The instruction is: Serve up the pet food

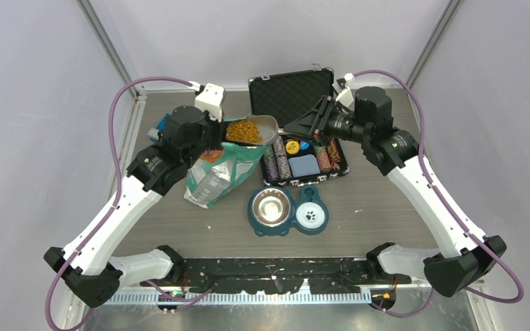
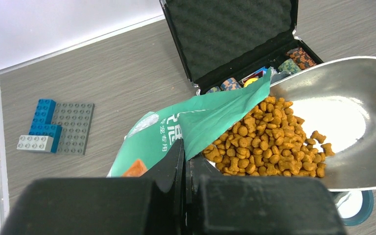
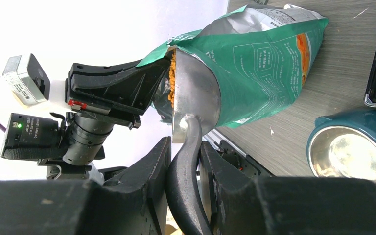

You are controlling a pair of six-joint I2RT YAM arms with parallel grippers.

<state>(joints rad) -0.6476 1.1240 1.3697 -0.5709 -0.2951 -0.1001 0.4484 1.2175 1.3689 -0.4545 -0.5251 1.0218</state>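
Right wrist: right tool (image 3: 183,149) grips scoop (image 3: 199,90) holding kibble (image 3: 172,73).

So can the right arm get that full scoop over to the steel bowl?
Probably yes. Its fingers grip the scoop of kibble by the handle, and the steel bowl sits uncovered with nothing above it.

orange-brown pet food (image 2: 267,139), loose pellets, heaped in a metal scoop (image 2: 357,103)

White arm links (image 1: 110,214), black joints (image 1: 86,276), looping purple cables (image 1: 113,127), matte black fingers (image 3: 147,171)
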